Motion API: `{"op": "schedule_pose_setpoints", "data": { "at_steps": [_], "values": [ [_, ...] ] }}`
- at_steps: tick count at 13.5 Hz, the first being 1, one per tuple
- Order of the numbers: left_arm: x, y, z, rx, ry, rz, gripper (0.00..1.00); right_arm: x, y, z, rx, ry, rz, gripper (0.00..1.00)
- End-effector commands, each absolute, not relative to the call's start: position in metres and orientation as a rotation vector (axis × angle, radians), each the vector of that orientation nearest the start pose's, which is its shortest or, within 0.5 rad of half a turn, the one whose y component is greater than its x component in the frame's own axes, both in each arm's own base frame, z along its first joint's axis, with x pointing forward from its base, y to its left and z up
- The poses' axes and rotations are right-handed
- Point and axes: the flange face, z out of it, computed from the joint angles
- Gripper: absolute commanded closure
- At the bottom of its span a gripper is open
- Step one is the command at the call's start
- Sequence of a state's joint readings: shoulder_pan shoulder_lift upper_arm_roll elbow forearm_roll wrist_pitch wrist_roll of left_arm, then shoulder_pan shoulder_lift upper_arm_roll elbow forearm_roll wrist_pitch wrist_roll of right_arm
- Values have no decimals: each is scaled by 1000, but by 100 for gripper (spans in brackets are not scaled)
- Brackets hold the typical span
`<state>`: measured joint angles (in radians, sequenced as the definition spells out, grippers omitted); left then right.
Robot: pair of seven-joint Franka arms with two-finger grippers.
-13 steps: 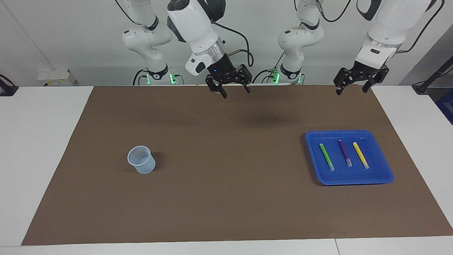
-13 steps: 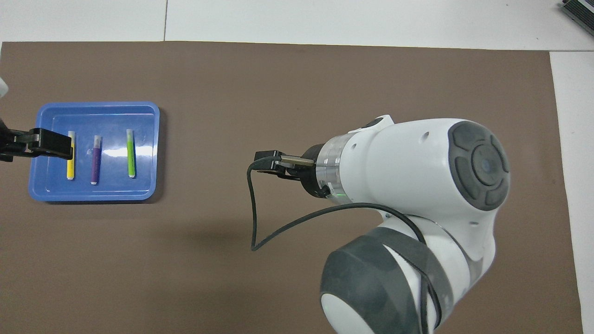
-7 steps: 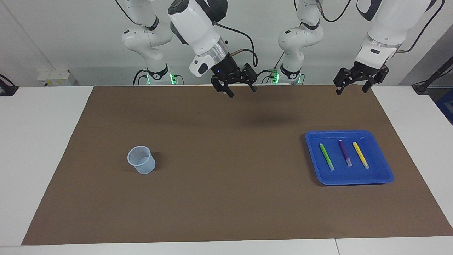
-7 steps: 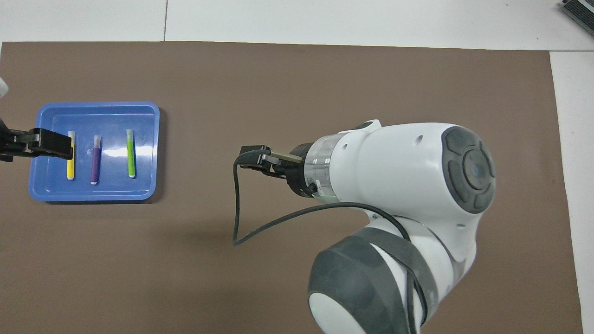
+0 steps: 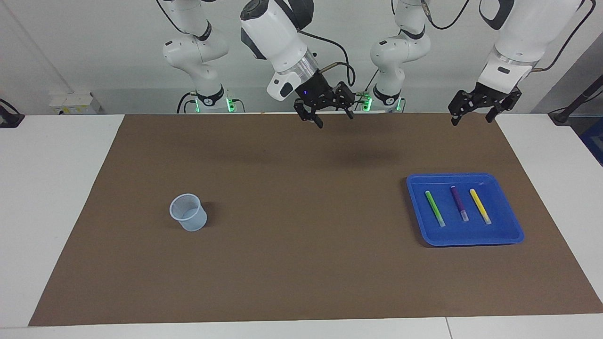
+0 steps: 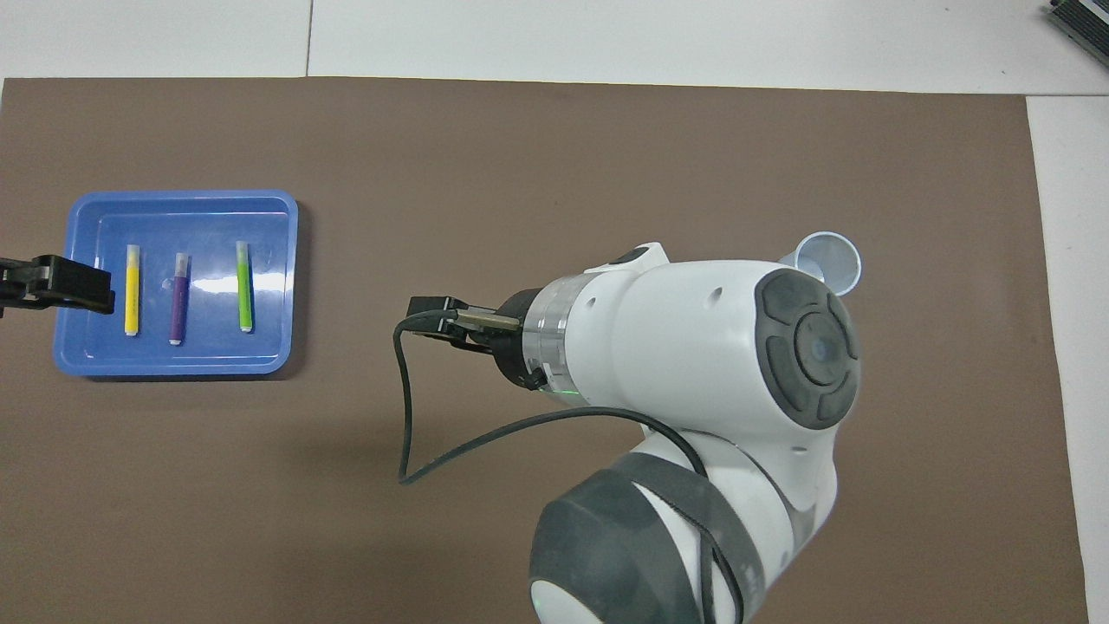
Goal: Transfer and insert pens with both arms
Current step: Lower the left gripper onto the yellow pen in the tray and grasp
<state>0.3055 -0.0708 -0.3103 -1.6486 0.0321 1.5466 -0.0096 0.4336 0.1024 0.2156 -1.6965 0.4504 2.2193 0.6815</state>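
Three pens, green pen (image 5: 435,208), purple pen (image 5: 458,203) and yellow pen (image 5: 480,206), lie side by side in the blue tray (image 5: 511,233), right of frame. Left gripper (image 5: 473,115), upper right, and right gripper (image 5: 335,120), top centre, hang released, holding nothing. Cup (image 5: 188,213) stands centre-left.

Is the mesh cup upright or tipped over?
Upright: the mesh cup stands on its base on the mat, open rim facing up, nothing visible inside.
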Motion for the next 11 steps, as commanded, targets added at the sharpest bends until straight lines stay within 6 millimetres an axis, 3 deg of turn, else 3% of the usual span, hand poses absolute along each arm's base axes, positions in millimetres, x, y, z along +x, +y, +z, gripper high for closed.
{"op": "schedule_pose_setpoints", "data": {
  "at_steps": [1,5,11],
  "values": [
    [503,36,602,-3153,-137,37,0,498,388,576,-2503,332,-71,0],
    [509,57,576,-3169,-211,-35,0,498,388,575,-2504,332,-69,0],
    [553,100,513,-3196,-109,-150,0,499,389,574,-2503,330,-70,0]
  ]
}}
